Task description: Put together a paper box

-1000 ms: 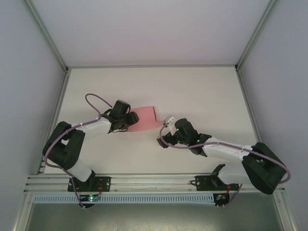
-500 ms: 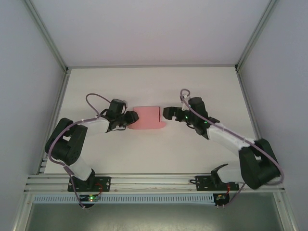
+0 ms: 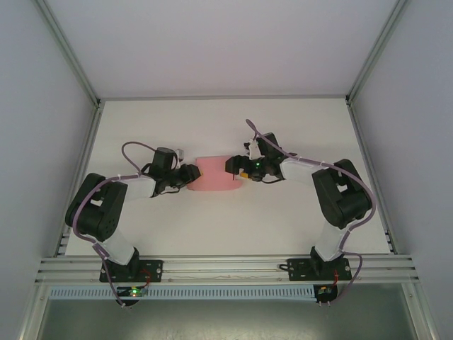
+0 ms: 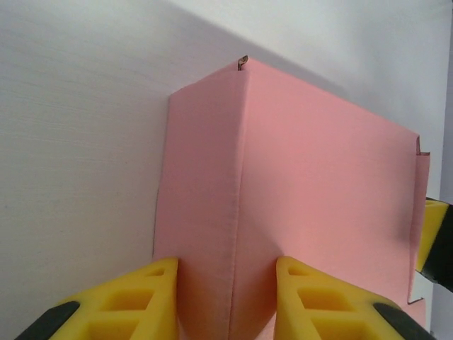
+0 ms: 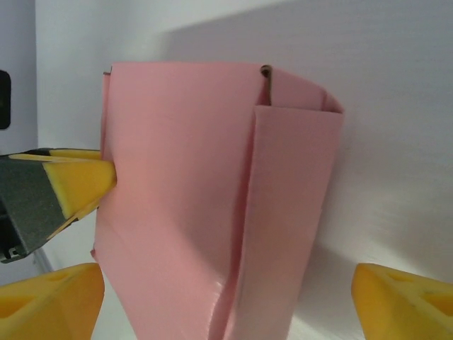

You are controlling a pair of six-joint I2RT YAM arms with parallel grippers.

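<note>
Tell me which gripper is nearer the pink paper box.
Left. The left gripper pinches a folded ridge of the paper box at its left end. The right gripper sits open at the opposite end, fingers spread either side, not clearly touching.

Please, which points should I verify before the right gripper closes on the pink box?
1. Left gripper pinching the paper box at its fold: ok.
2. Right gripper open, straddling the box: ok.
3. Box centred in the right gripper: not ok, it sits nearer one side.
4. End flaps tucked in: cannot tell.
5. Box resting on the table: cannot tell.
</note>
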